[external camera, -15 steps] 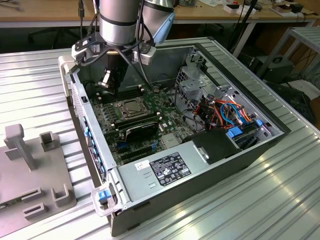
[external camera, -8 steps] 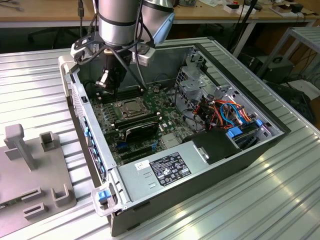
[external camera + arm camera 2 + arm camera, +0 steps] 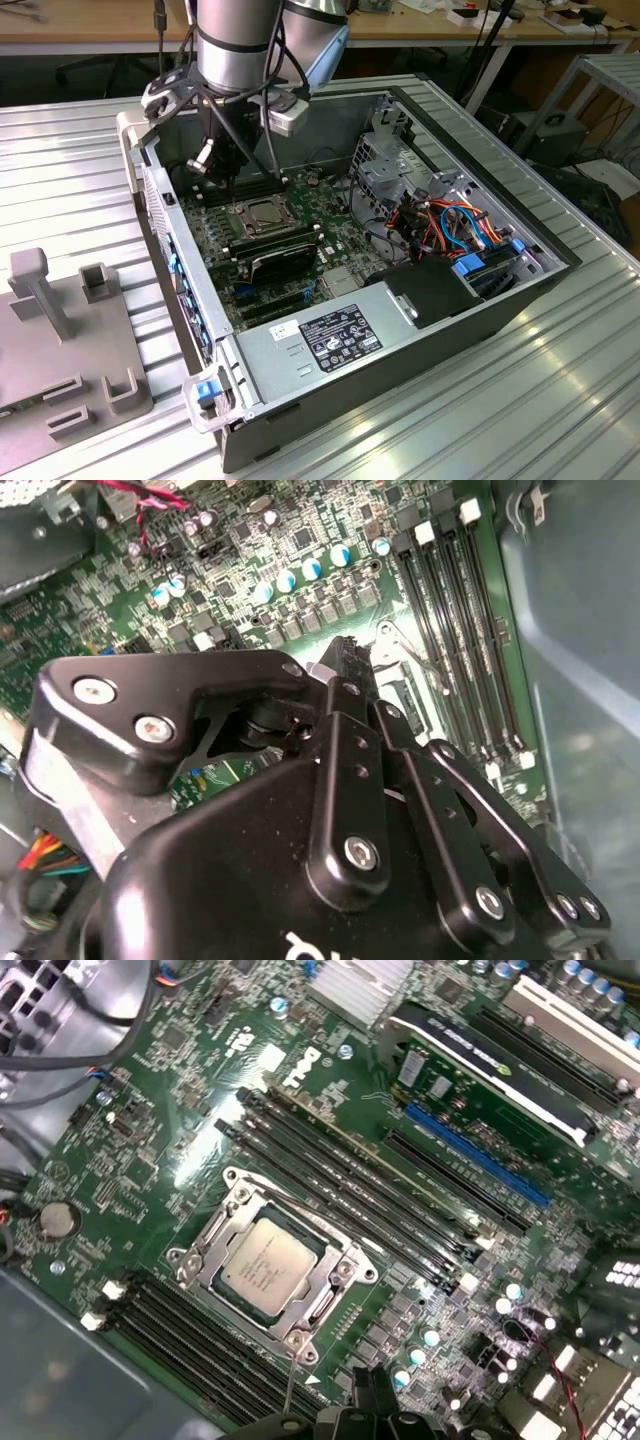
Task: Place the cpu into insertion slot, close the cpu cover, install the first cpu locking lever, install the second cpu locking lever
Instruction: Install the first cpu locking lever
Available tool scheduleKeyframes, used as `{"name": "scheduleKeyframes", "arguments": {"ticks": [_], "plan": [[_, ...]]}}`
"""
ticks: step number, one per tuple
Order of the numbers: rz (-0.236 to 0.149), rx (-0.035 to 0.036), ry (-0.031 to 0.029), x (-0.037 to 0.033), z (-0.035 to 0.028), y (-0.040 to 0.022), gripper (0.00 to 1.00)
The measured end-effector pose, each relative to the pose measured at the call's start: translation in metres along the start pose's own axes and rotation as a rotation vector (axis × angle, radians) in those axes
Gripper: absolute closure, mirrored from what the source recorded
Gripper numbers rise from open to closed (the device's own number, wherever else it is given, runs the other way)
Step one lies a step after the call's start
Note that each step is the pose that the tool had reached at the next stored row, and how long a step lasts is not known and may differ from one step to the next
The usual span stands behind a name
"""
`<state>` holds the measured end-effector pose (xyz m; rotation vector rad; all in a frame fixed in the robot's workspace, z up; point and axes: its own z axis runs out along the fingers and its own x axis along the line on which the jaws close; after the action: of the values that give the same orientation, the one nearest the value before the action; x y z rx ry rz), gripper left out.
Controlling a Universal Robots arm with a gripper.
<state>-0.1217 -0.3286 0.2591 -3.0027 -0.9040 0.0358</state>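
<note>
The cpu (image 3: 268, 1263) lies flat in the insertion slot (image 3: 188, 1258) on the green board, its silvery top facing up. The cpu cover (image 3: 330, 1295) is down around it, framing the chip. A thin wire locking lever (image 3: 289, 1385) sticks out from the socket's corner toward my gripper (image 3: 366, 1400). My gripper looks shut with nothing in it, its tip just off that corner. In the second wrist view the gripper (image 3: 347, 666) sits close beside the lever's bent end (image 3: 408, 648). In the exterior view the gripper (image 3: 238, 180) hangs just behind the cpu (image 3: 262, 214).
Long black memory slots (image 3: 340, 1195) flank the socket on both sides. A black card (image 3: 285, 258) stands just in front of the socket. The case walls (image 3: 150, 190), a drive cage with cables (image 3: 440, 215) and the power supply (image 3: 330, 335) hem in the board.
</note>
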Motion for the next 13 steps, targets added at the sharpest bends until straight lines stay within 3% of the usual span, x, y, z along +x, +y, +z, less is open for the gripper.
{"name": "scheduleKeyframes", "arguments": {"ticks": [4,8,9,13], "plan": [[0.055,0.0011,0.0006,0.0,0.0001,0.0,0.89],[0.06,0.0012,0.0008,-0.0001,0.0001,-0.0001,0.89],[0.053,0.0012,0.0007,-0.0002,0.0001,-0.0001,0.89],[-0.042,-0.0008,-0.0005,-0.0002,0.0001,-0.0001,0.89]]}}
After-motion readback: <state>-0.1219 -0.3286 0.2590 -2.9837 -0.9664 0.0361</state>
